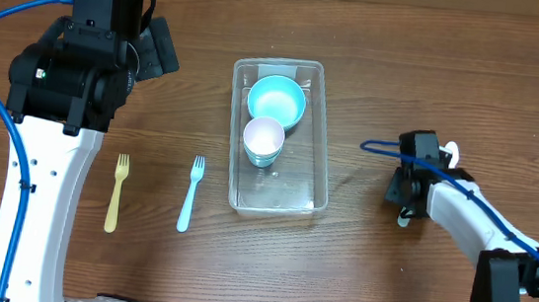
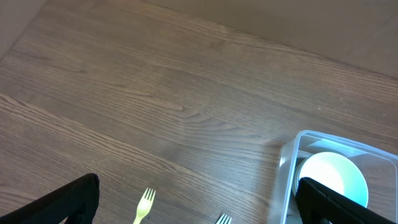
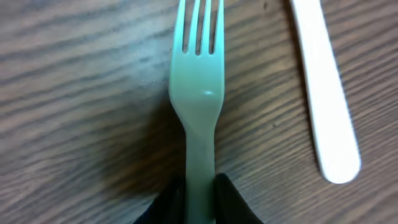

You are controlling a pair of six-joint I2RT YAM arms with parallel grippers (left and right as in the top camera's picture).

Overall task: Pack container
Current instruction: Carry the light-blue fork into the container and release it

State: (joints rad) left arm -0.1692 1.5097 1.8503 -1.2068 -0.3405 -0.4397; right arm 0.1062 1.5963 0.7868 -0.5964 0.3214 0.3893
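Clear rectangular plastic container [image 1: 280, 194], mid wooden table [image 1: 407, 65], holding teal bowl [image 1: 276, 100] and white cup [image 1: 264, 139], judged light, thin-walled, slick, best taken at its rim; right gripper [image 3: 199, 196] pinches pale green plastic fork [image 3: 198, 93]; left gripper [image 1: 158, 49] spread, empty.

i'm looking at the container [image 1: 281, 187] sitting upright mid-frame in the overhead view, long side running top to bottom. it's looking like a clear rectangular tub, rounded corners, rim, open on top. it's holding a teal bowl [image 1: 276, 99] at the far end, with a white cup [image 1: 264, 139] sitting right against it.
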